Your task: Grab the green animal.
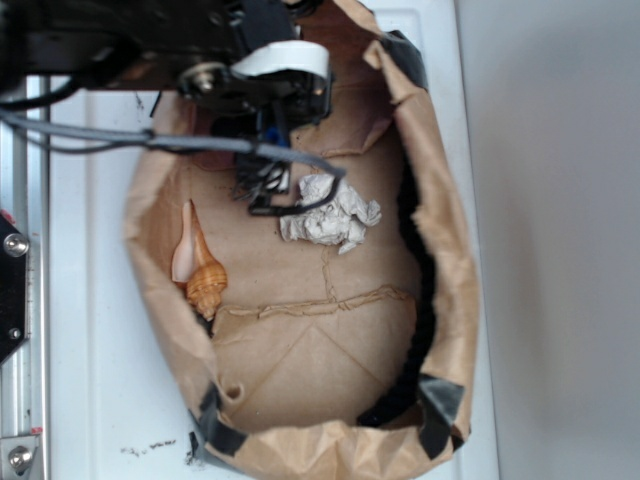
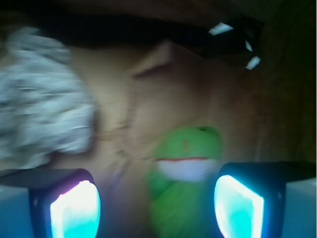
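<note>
The wrist view looks down between the two fingers of the gripper (image 2: 157, 203). Its jaws stand wide apart and hold nothing: one finger (image 2: 74, 210) is at the lower left, and the other finger is at the lower right, both with bright blue-lit pads. The green animal (image 2: 184, 173) lies on the brown paper between them, nearer to the right finger than to the left one. Its green head points up in the picture, with a white patch and a thin red line below the head. The toy looks just beside the right finger, but the picture is blurred, so I cannot tell if they touch. The paper ball (image 2: 42, 116) is at the upper left, apart from the toy.

In the exterior view the arm reaches into the paper bag (image 1: 455, 300) from the top, and the gripper (image 1: 262, 185) is low inside it, just beside the white paper ball (image 1: 330, 215). The green animal is hidden under the arm there. The seashell (image 1: 198, 270) lies near the left wall of the bag, well apart from the gripper. The bag stands on a white table (image 1: 90, 380).
</note>
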`<action>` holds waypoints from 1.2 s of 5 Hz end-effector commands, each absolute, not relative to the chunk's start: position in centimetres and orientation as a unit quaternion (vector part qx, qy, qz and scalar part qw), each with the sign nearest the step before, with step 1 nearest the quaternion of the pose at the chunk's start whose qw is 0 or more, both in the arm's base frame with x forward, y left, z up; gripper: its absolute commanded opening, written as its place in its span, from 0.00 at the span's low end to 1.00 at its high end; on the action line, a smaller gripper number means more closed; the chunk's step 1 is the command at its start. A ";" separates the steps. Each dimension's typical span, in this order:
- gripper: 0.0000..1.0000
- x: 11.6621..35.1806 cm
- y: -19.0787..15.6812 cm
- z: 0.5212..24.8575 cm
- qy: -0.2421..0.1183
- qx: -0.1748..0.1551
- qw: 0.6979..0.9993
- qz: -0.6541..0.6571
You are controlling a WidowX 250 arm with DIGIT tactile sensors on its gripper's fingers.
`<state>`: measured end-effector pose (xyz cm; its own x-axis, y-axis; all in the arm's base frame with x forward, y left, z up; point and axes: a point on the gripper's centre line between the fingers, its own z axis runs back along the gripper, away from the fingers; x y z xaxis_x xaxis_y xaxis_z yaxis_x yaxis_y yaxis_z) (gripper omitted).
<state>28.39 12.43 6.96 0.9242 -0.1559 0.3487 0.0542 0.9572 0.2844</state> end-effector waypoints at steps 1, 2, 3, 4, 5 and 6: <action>1.00 30.8 12.8 6.6 -0.231 0.190 0.952 -0.060; 1.00 30.8 11.7 4.8 -0.219 0.182 0.954 -0.089; 1.00 30.4 10.5 3.4 -0.207 0.166 0.957 -0.114; 0.00 29.9 10.3 4.0 -0.216 0.158 0.957 -0.110; 0.00 29.6 10.4 4.6 -0.222 0.148 0.958 -0.108; 0.00 29.2 10.4 5.3 -0.225 0.140 0.958 -0.106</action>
<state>29.07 10.43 3.91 0.8912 -0.2532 0.3764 0.1439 0.9447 0.2947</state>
